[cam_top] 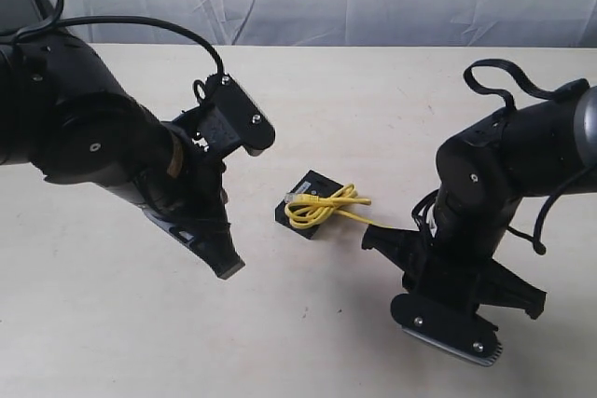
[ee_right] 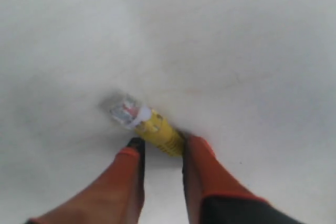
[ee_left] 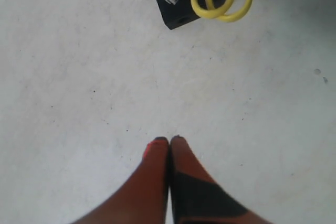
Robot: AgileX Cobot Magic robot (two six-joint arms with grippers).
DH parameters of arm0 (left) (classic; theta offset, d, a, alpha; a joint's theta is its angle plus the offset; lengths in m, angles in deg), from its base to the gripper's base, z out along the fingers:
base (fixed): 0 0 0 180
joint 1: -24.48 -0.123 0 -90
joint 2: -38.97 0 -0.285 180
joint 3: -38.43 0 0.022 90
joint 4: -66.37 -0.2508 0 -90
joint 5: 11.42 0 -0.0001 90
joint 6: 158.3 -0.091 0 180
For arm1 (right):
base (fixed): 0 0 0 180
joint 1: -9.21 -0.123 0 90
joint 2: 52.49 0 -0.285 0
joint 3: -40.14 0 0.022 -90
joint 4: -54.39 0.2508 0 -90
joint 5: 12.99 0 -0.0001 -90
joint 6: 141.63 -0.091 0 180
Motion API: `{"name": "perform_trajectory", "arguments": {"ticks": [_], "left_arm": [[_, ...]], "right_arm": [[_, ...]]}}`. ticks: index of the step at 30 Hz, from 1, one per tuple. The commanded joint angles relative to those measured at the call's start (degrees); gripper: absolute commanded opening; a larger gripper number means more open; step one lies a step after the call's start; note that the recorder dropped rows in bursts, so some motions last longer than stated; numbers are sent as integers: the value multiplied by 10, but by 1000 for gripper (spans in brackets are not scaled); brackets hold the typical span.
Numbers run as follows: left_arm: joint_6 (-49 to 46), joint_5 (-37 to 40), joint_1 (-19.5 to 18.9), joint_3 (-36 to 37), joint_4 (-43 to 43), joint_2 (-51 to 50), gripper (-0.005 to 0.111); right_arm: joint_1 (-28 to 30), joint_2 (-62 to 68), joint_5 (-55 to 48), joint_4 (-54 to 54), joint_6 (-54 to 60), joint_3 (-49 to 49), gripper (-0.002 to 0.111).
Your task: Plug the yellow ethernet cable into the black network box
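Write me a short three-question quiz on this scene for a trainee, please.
1. True or false: the left gripper is shut and holds nothing.
2. Pick one: the coiled part of the yellow cable lies A) on the black box; B) in the left gripper; C) under the black box.
3. Fill the gap: the right gripper has a finger on either side of the cable's ____ end.

Key: 1 true; 2 A; 3 plug.

Exterior camera looks obliquely down over the whole table point(cam_top: 354, 100). Wrist cameras face it closely. Left wrist and exterior share the black network box point(ee_left: 174, 17).
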Motion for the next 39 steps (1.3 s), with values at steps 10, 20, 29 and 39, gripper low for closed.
{"name": "perform_trajectory", "arguments": {"ticks": [10, 20, 29, 39], "left_arm": [[2, -4, -2, 2, 7, 6, 1], [2, -4, -2, 2, 7, 6, 1], [2, -19, -2, 2, 7, 6, 0], [2, -75, -63, 2, -3, -21, 0]], "right_arm": [[-1, -19, -5, -14, -6, 1, -1], [13, -116, -73, -35, -171, 1, -1], [65, -118, -26, -46, -582, 1, -1], [73, -28, -12, 16, -771, -30, -1]]}}
